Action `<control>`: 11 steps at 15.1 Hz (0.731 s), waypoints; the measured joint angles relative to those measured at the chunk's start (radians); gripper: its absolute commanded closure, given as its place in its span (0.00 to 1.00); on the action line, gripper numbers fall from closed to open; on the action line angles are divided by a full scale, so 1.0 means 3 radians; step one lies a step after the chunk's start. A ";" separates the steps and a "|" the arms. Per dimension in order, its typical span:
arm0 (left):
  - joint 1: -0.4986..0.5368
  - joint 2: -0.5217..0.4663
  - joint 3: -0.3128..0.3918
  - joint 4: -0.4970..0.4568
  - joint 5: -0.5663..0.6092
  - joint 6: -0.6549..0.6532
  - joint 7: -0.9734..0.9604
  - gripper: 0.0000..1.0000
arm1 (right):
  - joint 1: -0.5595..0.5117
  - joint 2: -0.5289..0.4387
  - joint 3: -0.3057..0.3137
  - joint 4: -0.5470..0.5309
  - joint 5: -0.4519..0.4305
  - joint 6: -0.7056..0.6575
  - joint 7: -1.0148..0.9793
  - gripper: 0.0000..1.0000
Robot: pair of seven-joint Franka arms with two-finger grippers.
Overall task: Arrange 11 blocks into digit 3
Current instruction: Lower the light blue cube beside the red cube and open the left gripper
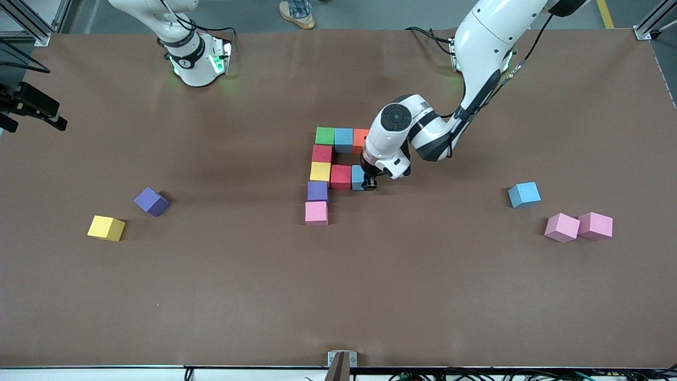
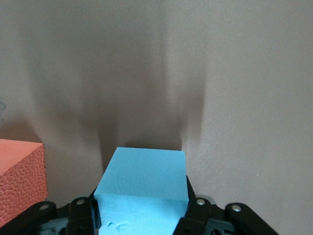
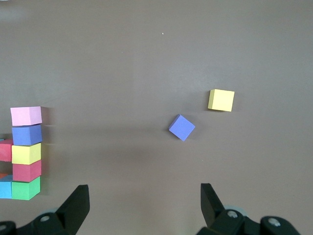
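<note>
Brown table point(image 1: 211, 296), grey floor point(image 1: 370, 13) w/ yellow line point(image 1: 605, 13).

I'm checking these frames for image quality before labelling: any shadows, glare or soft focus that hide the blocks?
Front view: even lighting, soft shadow under the left hand, which partly covers the light blue block. Left wrist view: broad dark shadow streaks on the table, block face sharp. Right wrist view: clear, with faint shadows beside the purple block and yellow block.
</note>
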 measured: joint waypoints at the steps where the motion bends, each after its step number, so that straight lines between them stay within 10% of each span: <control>1: 0.0000 0.0008 0.0000 -0.0001 0.0000 0.0003 0.0000 0.87 | 0.0000 0.0000 0.0000 0.0000 -0.0005 0.0000 0.0000 0.00; 7: 0.0000 0.0021 -0.0002 -0.0001 0.0000 0.0016 0.0000 0.62 | -0.0002 0.0000 -0.0003 0.0000 -0.0024 0.0004 0.0000 0.00; 9: 0.0000 0.0022 -0.0003 0.0000 0.0000 0.0017 0.0000 0.31 | -0.0003 0.0000 -0.0003 0.0000 -0.0026 0.0005 0.0000 0.00; 10: 0.0000 0.0022 -0.0003 0.0000 0.0000 0.0017 0.0000 0.00 | -0.0003 0.0000 -0.0003 0.0000 -0.0026 0.0005 0.0000 0.00; 11: 0.0000 0.0024 -0.0004 0.0000 0.0000 0.0017 0.0000 0.00 | -0.0003 0.0000 -0.0003 0.0000 -0.0027 0.0005 0.0000 0.00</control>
